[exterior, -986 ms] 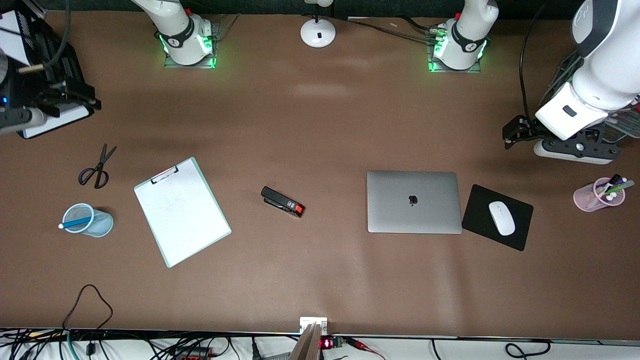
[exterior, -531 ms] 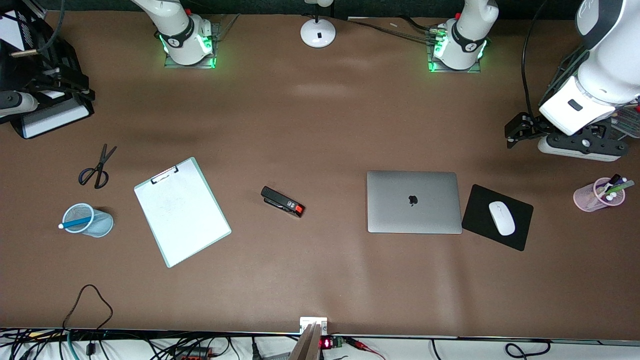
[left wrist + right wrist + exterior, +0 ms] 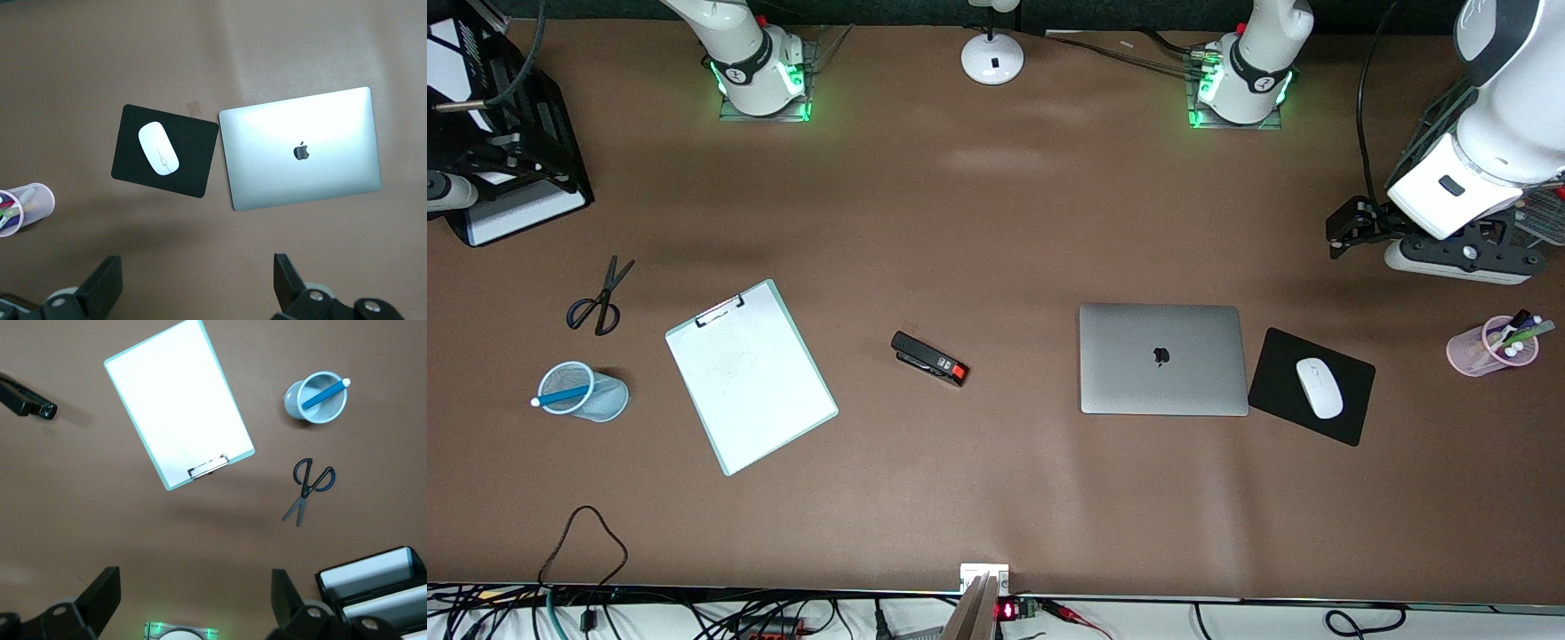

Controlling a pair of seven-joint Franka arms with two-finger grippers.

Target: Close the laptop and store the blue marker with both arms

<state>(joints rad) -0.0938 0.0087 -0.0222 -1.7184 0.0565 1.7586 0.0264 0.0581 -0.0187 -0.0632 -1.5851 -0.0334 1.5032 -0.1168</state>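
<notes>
The laptop [image 3: 1163, 358] lies shut on the brown table, lid up with its dark apple logo; it also shows in the left wrist view [image 3: 303, 150]. The blue marker [image 3: 565, 396] stands slanted in a light blue mesh cup [image 3: 585, 391] at the right arm's end, also seen in the right wrist view [image 3: 325, 392]. My left gripper [image 3: 1338, 236] hangs open and empty high over bare table toward the left arm's end [image 3: 193, 287]. My right gripper [image 3: 193, 600] is open and empty, high over the table beside the black tray; the front view shows part of it.
A black mouse pad [image 3: 1311, 386] with a white mouse [image 3: 1319, 388] lies beside the laptop. A pink pen cup [image 3: 1492, 345] stands at the left arm's end. A stapler [image 3: 929, 358], clipboard [image 3: 750, 376], scissors [image 3: 600, 298] and black file tray [image 3: 507, 133] are toward the right arm's end.
The right arm's hand has drawn away toward the table's end. The left gripper has risen slightly. Nothing on the table moved.
</notes>
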